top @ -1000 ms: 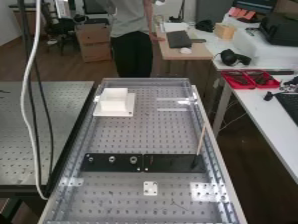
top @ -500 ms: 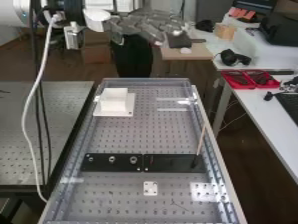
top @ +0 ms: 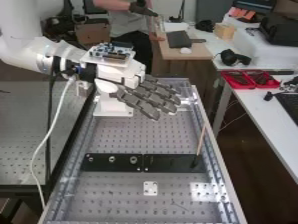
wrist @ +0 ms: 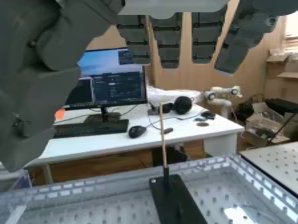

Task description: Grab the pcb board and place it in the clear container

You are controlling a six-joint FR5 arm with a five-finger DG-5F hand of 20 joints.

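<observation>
Two black plates [top: 174,164], one thin rod [top: 201,136]

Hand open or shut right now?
Open. The high view has the hand with its fingers extended and side by side; the wrist view has those fingers hanging nearly straight, not curled round anything.

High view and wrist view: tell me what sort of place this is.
Probably a robotics lab or workshop. A white robot arm with a dark grey hand hangs over a bench dotted with holes, and a computer monitor stands on a desk.
</observation>
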